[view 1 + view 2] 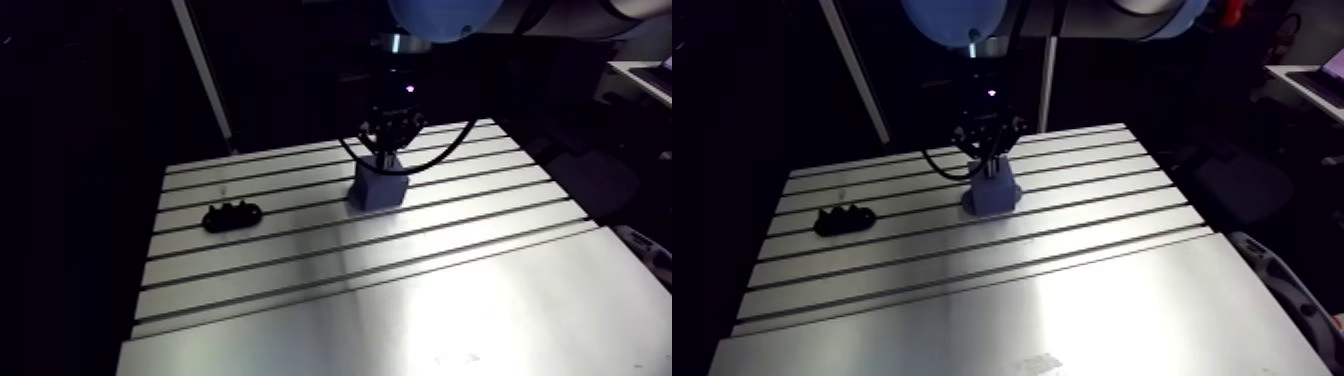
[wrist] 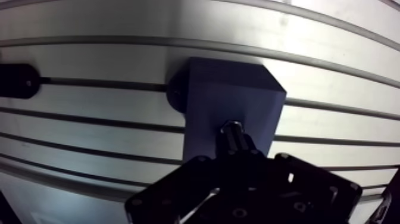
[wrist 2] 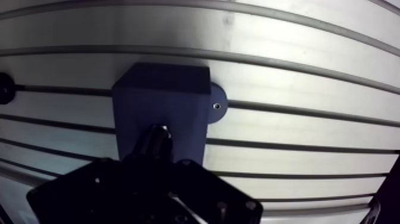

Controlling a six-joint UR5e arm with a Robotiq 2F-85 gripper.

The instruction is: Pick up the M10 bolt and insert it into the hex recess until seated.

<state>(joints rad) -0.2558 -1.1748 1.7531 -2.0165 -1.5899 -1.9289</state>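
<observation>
A dark blue block (image 1: 378, 183) stands on the slotted table near its far middle, held down by a round foot with a screw (image 3: 217, 105). My gripper (image 2: 235, 149) hangs straight above the block and is shut on the M10 bolt (image 2: 233, 132). The bolt's metal end pokes out ahead of the dark fingers, over the block's top face. Whether it touches the face or sits in a recess is hidden by the bolt and the gripper. In the arm view the gripper (image 1: 386, 150) stands right on top of the block.
A small black holder (image 1: 232, 215) lies on the table to the block's left, across one slot; its edge shows beside the block in the wrist view (image 2: 18, 80). The aluminium table (image 1: 420, 300) stretches toward the near edge.
</observation>
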